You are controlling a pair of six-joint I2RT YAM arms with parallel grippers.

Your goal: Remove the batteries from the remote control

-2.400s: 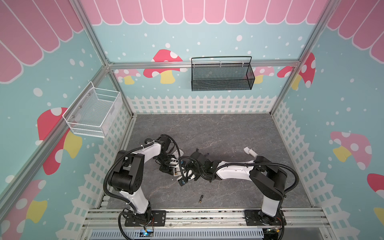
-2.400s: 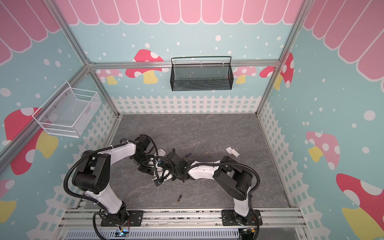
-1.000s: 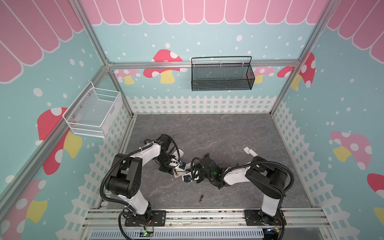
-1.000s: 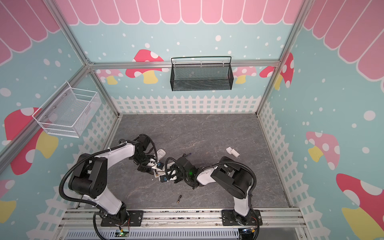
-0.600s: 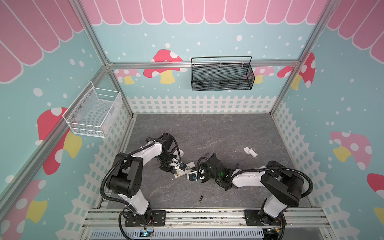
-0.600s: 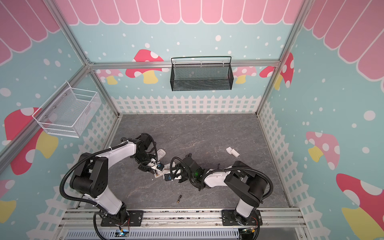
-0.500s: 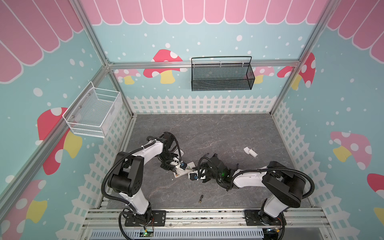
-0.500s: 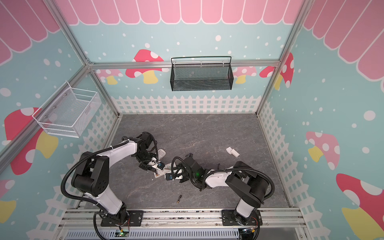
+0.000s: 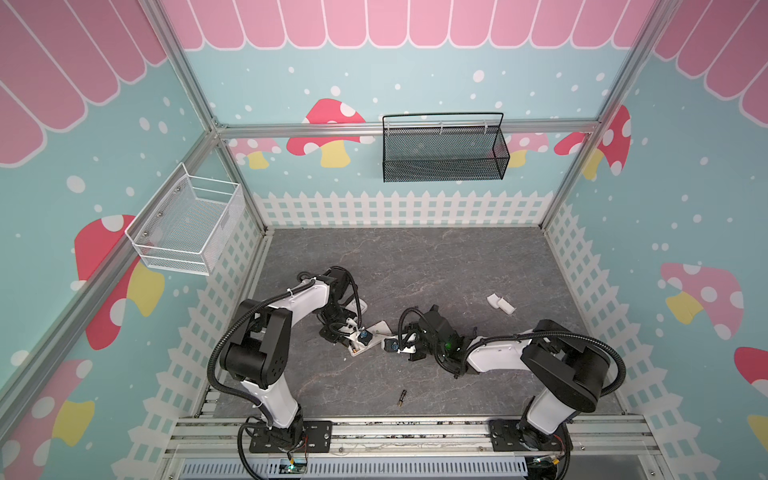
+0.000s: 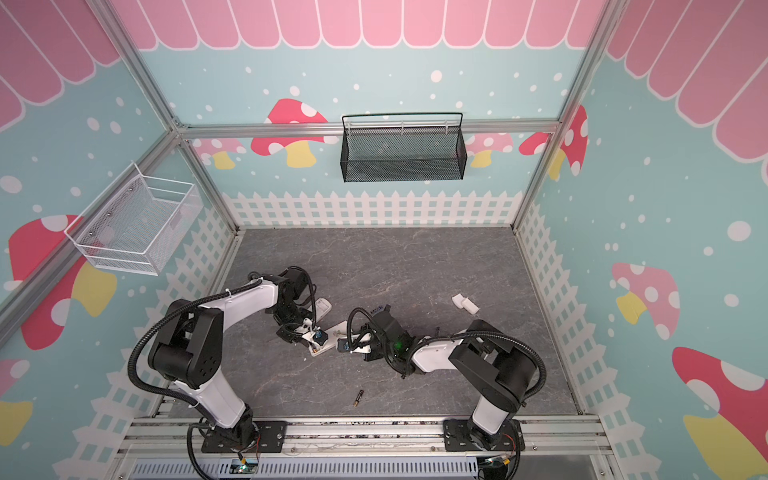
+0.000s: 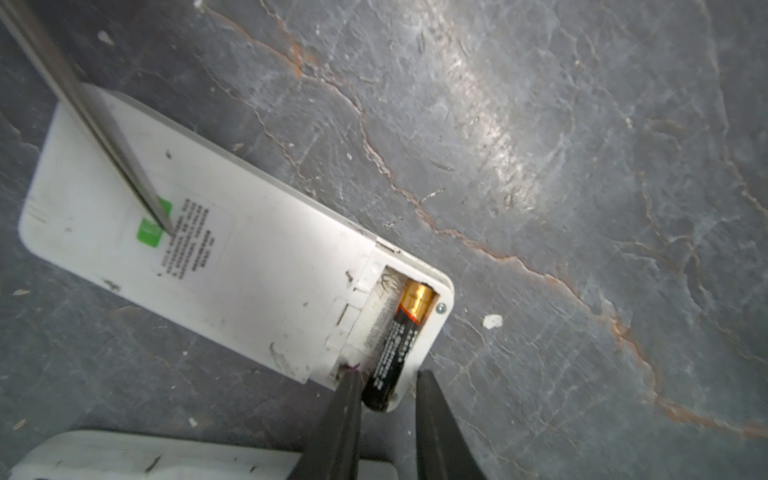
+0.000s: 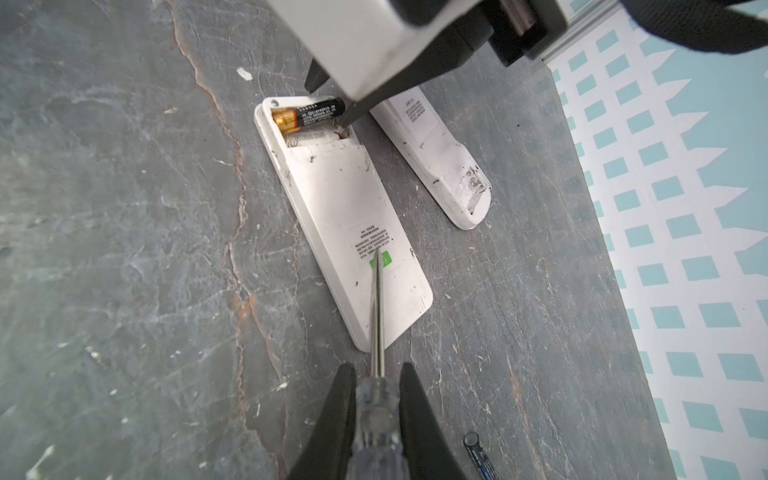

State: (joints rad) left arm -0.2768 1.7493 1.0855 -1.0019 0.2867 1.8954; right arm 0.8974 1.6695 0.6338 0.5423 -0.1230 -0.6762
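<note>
Left gripper [image 11: 387,376]: jaws straddle black end of battery [image 11: 397,340], not clamped yet.
Right gripper [image 12: 377,366]: clamped on screwdriver [image 12: 377,316], tip pinning remote [image 11: 249,257].
Next: centre, squeeze, lift black end first.

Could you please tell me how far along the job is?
Done: the remote's compartment is uncovered, one slot empty; a loose battery lies on the table. In hand: the left tool straddles the black-gold battery; the right tool holds a screwdriver against the remote. Left: lifting it out.

left gripper [image 11: 384,382] low, jaws narrowly apart, right gripper [image 12: 376,374] low facing it, jaws clamped
</note>
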